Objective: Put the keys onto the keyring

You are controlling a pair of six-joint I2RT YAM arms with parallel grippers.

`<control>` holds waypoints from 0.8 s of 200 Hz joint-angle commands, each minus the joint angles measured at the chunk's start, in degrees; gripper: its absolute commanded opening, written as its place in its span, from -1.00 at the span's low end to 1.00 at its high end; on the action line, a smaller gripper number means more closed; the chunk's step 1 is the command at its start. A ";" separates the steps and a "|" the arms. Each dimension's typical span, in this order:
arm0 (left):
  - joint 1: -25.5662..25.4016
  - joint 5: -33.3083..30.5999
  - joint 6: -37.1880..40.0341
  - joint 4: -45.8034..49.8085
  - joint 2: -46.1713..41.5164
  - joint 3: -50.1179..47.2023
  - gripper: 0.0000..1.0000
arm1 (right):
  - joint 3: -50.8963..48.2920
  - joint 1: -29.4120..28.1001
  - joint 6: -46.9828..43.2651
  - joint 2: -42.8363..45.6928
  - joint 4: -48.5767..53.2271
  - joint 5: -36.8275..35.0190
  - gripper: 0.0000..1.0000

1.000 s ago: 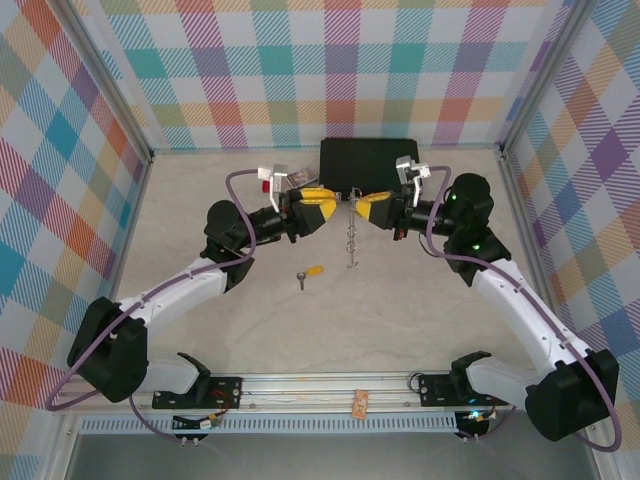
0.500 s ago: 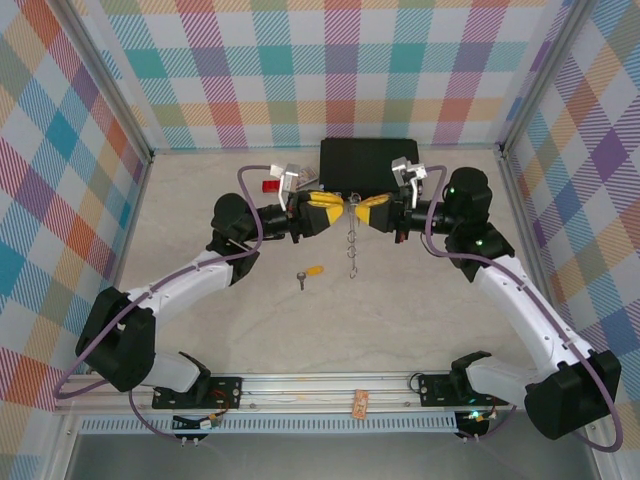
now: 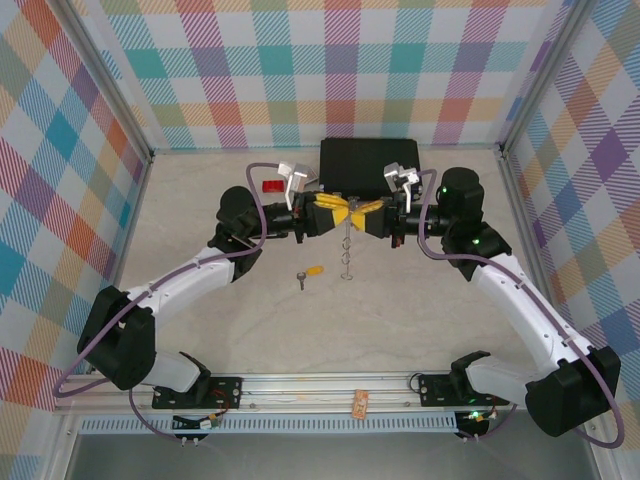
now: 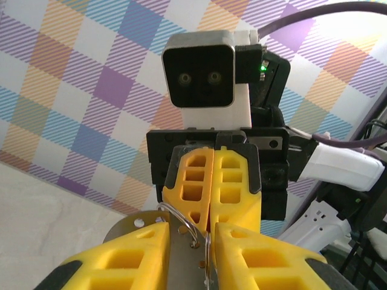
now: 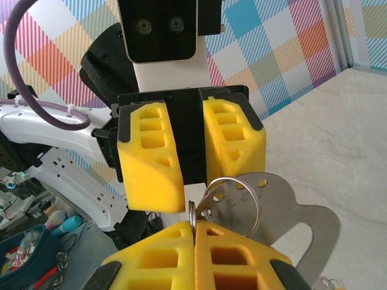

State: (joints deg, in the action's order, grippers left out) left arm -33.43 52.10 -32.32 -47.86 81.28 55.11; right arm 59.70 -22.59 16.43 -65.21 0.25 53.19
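Left gripper point(image 5: 193, 175) was brought right since a second ago, fingers spread about the keyring point(image 5: 233, 206), which was held clamped by the right gripper point(image 5: 194, 226) at far centre. Keys point(image 3: 308, 274) were left nearer, unthreaded.

Left fingers point(image 3: 328, 210) and right fingers point(image 3: 370, 215) now tip-to-tip.
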 commanded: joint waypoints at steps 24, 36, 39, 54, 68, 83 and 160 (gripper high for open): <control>-0.67 2.97 2.74 2.39 0.30 1.98 -0.57 | 2.88 -0.54 -2.23 -0.22 0.71 0.81 -1.00; -0.67 3.25 2.96 2.79 0.21 1.90 -0.58 | 2.88 -0.53 -2.47 -0.09 1.06 0.66 -1.00; -0.67 3.24 3.06 2.91 0.20 1.91 -0.59 | 2.95 -0.53 -2.53 -0.07 1.13 0.63 -1.00; -0.65 3.24 3.31 3.03 0.19 1.77 -0.66 | 2.96 -0.53 -2.51 -0.09 1.17 0.63 -1.00; -0.67 3.25 3.23 2.95 0.20 1.84 -0.76 | 2.92 -0.53 -2.47 -0.16 1.21 0.85 -1.00; -0.67 2.35 2.80 2.18 0.11 1.71 -0.89 | 2.88 -0.55 -2.47 -0.22 1.30 0.86 -1.00; -0.67 0.90 -3.73 -7.78 0.07 -0.04 -1.00 | -3.88 0.34 2.07 7.17 -0.88 -16.56 -0.50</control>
State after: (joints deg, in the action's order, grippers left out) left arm -33.69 52.97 -34.26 -50.11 81.95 55.33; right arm 59.33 -22.90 16.43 -62.65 2.17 45.25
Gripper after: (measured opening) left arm 0.049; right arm 0.222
